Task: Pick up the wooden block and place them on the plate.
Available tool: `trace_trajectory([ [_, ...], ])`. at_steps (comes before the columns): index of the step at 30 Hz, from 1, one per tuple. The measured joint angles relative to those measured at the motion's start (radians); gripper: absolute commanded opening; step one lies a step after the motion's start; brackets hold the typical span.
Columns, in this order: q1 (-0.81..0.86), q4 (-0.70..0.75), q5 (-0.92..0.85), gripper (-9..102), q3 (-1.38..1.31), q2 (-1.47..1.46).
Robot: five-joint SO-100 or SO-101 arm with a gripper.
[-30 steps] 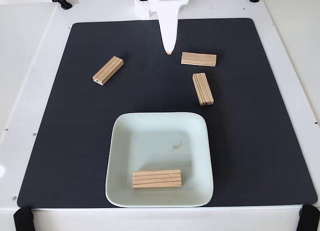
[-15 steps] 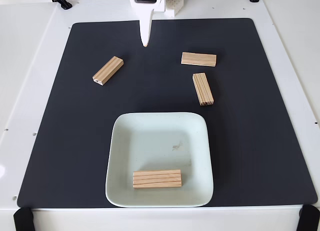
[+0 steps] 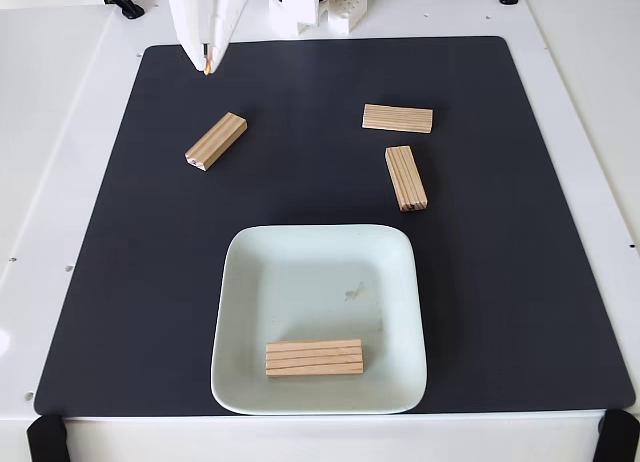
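Note:
Three wooden blocks lie on the black mat: one angled at the left (image 3: 216, 141), one flat at the upper right (image 3: 397, 118), and one (image 3: 406, 178) standing lengthwise just below it. A fourth wooden block (image 3: 314, 358) lies on the plate (image 3: 236, 282), near the plate's front rim. The plate is pale mint, square with rounded corners, and sits at the mat's front centre. My gripper (image 3: 206, 66) hangs at the mat's far left corner, above and behind the left block. Its white fingers meet at the tips with nothing between them.
The black mat (image 3: 110, 262) covers most of the white table (image 3: 60, 132). White arm parts (image 3: 320, 7) stand at the back edge. Black clamps sit at the front corners (image 3: 48, 437) and back edge (image 3: 122, 0).
My gripper has swung left along the back of the mat, from near the upper right block to above the left block. The blocks and plate have not moved.

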Motion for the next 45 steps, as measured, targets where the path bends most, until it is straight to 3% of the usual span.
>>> trace_trajectory([
  [3, -0.006, 0.129, 0.107, 0, -0.190, -0.152],
  [7, -0.008, 0.166, 0.173, -1, -0.308, -0.314],
  [11, -0.008, 0.176, 0.239, -1, -0.318, -0.380],
  [18, 0.041, 0.189, 0.595, 0, -0.316, -0.383],
  [27, 0.147, 0.212, 0.779, 0, -0.236, -0.383],
  [36, 0.213, 0.212, 0.793, 35, -0.233, -0.383],
  [45, 0.183, 0.109, 0.793, 36, -0.149, -0.385],
])
